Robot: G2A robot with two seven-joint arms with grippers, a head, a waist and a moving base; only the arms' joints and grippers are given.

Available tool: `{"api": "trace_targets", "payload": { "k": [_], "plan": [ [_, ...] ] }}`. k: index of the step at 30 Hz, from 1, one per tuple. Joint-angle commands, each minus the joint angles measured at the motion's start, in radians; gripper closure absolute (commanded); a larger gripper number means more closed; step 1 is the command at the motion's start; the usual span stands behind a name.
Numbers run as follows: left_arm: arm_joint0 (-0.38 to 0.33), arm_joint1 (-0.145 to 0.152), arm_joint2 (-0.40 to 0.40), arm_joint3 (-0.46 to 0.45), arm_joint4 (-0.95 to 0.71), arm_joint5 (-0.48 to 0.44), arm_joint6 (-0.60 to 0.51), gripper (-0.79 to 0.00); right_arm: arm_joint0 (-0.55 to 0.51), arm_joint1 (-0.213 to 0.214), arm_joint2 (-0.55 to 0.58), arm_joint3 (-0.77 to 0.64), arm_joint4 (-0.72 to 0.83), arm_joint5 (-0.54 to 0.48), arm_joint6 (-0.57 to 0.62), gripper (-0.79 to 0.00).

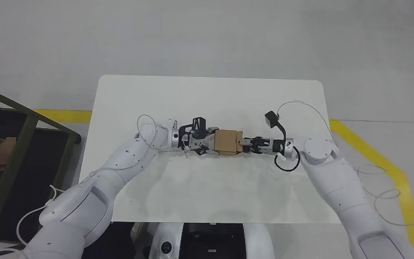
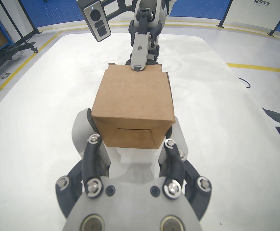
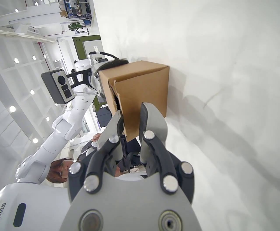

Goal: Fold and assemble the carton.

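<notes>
Carton (image 1: 226, 141) lies at the worktop's (image 1: 207, 188) middle. It is probably light, thin and easily dented. Left tool (image 2: 131, 122) clasps one end's walls; right tool (image 3: 130, 110) straddles the opposite flap. Grip near creases.

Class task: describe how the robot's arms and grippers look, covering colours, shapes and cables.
The left arm and right arm have smooth, rounded white shells, with thin white cables looping near the wrists. The left gripper and right gripper each have two grey metal fingers with black pads, black linkages and silver bolts. A black camera is bracketed beside each.
</notes>
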Motion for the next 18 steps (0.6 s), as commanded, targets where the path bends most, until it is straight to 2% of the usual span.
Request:
{"api": "trace_targets", "payload": {
  "k": [1,18],
  "plan": [
    [0.0,0.0,-0.001,0.001,-0.001,-0.003,-0.001,-0.554,-0.004,0.001,0.004,-0.004,-0.001,0.0,-0.001,-0.117],
    [-0.001,-0.001,0.0,0.002,0.0,-0.005,0.004,-0.554,-0.008,-0.003,-0.015,-0.06,-0.029,0.017,-0.018,-0.111]
  ]
}}
